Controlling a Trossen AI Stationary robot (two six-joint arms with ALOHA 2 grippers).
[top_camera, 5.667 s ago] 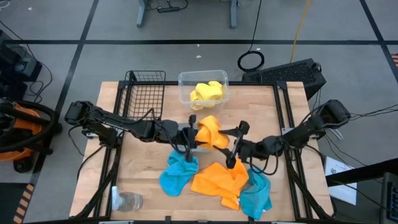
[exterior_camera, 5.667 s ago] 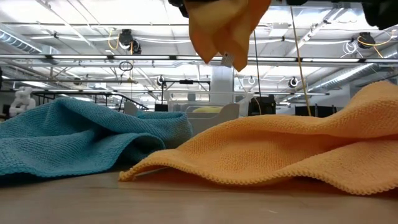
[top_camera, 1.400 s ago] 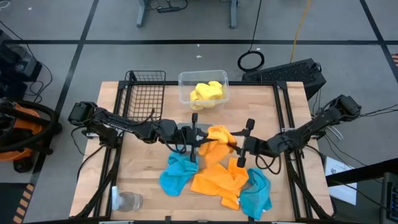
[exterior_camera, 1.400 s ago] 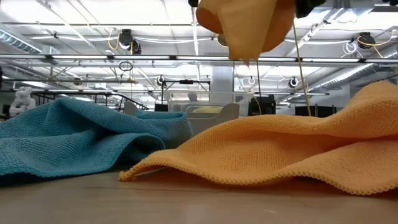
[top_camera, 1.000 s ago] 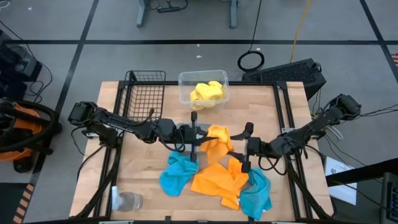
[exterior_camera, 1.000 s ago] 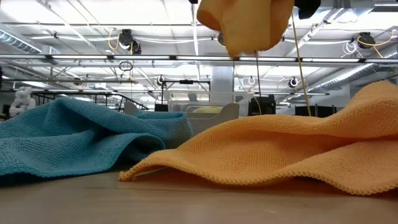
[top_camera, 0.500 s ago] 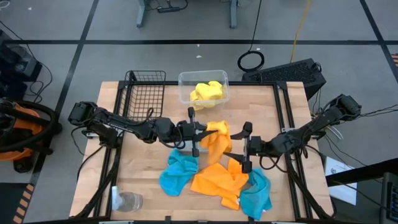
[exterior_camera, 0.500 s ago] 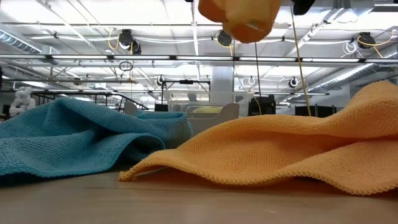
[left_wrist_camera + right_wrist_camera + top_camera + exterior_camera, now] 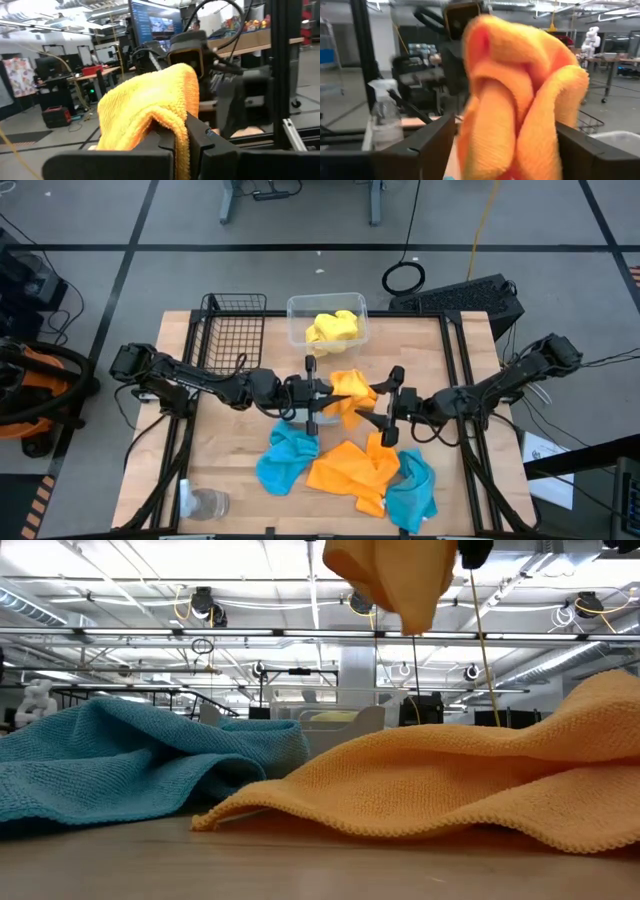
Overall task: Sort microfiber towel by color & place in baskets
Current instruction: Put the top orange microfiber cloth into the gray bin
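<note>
- Since a moment ago, our right gripper (image 9: 385, 413) has come back in on the lifted orange towel (image 9: 348, 393), fingers spread either side of it.
- Our left gripper (image 9: 313, 393) stays clamped on that towel, mid-tabletop.
- Done: yellow towel (image 9: 333, 328) in the clear tub (image 9: 296, 305).
- Left: two blue towels (image 9: 285, 457), another orange towel (image 9: 351, 469); the wire basket (image 9: 232, 330) holds nothing.

Two slim black jointed arms, looped black cables along the links, matte black flat-sided gripper fingers (image 9: 427, 145).

Bunched orange towel (image 9: 347, 392) aloft mid-table
</note>
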